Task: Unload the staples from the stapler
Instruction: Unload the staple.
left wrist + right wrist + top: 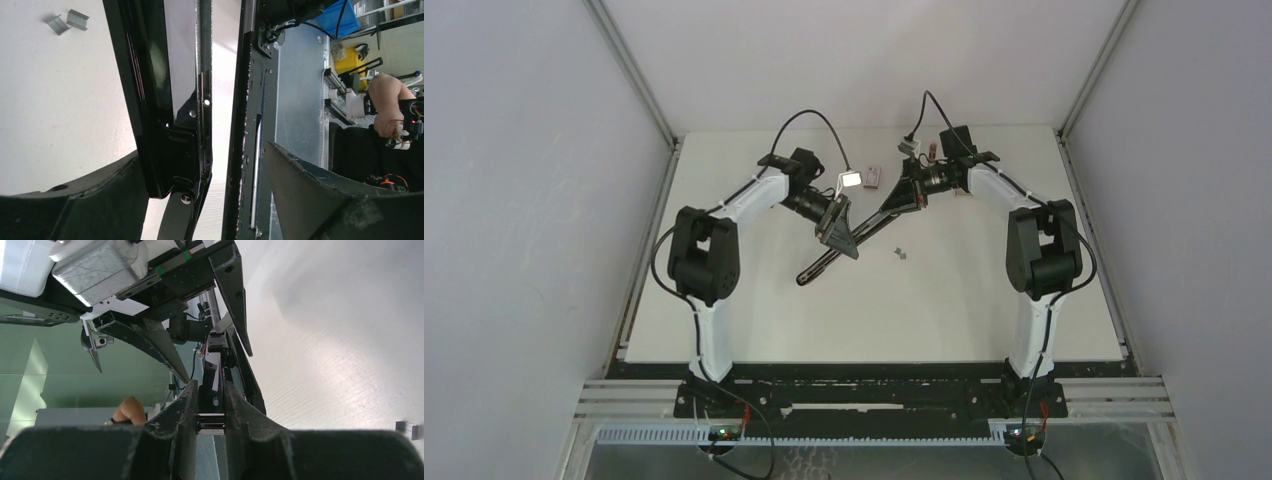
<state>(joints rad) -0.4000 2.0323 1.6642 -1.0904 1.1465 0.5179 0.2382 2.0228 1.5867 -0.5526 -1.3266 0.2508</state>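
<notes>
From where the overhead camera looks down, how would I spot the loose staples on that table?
Start at the white table and find the long black stapler held opened out between the two arms. Just below its upper right end lie the staples, two tiny grey strips, far smaller than the pinkish box further back.

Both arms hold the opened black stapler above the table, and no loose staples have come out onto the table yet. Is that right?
Not quite. Only the right gripper holds the opened stapler, and staples are already out: two small strips lie on the white table just right of it, clear in the left wrist view.
</notes>
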